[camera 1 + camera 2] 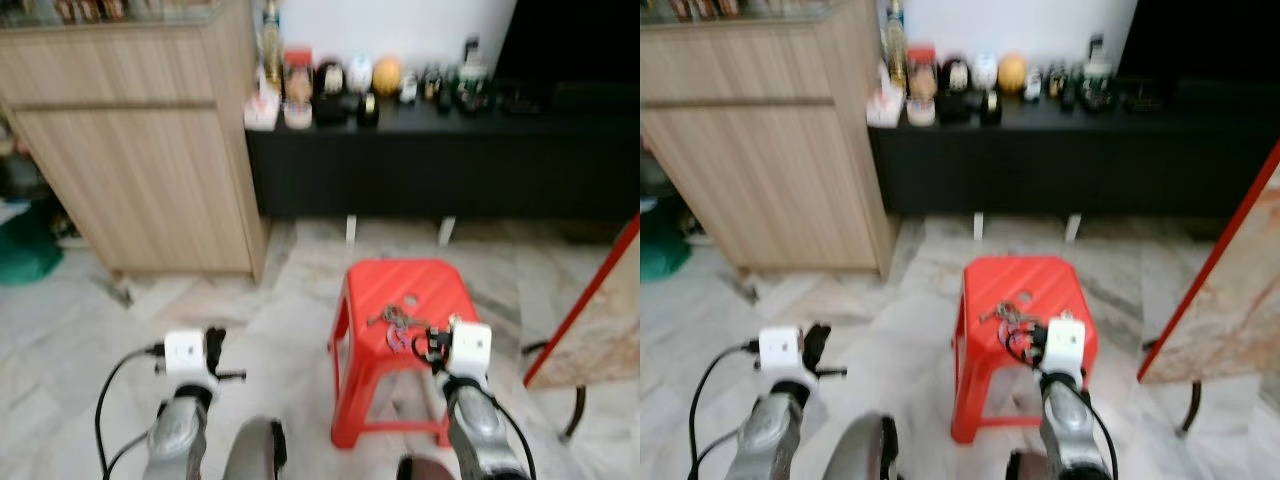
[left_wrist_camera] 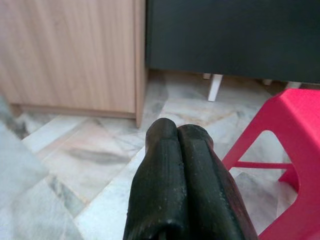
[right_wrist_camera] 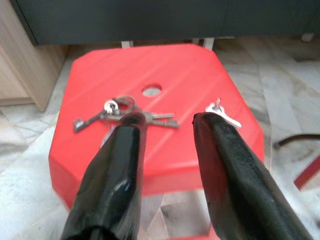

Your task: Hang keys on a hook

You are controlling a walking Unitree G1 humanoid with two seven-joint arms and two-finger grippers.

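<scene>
Head views: a red plastic stool [image 1: 400, 300] stands on the marble floor [image 1: 80, 330], right of centre. A bunch of keys [image 1: 392, 318] lies on its seat, near the middle hole. The right gripper [image 1: 432, 345] hovers at the near edge of the seat, just beside the keys. The left gripper [image 1: 214, 350] is held over bare floor, well to the left of the stool. Far left stands a wooden cabinet [image 1: 140, 150]; behind the stool runs a long black bench [image 1: 450, 160] carrying small ornaments.

Left wrist view: the left gripper's fingers [image 2: 165, 175] are pressed together, holding nothing.

Right wrist view: the right gripper's fingers [image 3: 120, 165] are spread wide apart above the seat, empty. The keys lie just beyond the fingertips, with one key apart [image 3: 220, 114] from the bunch.
</scene>
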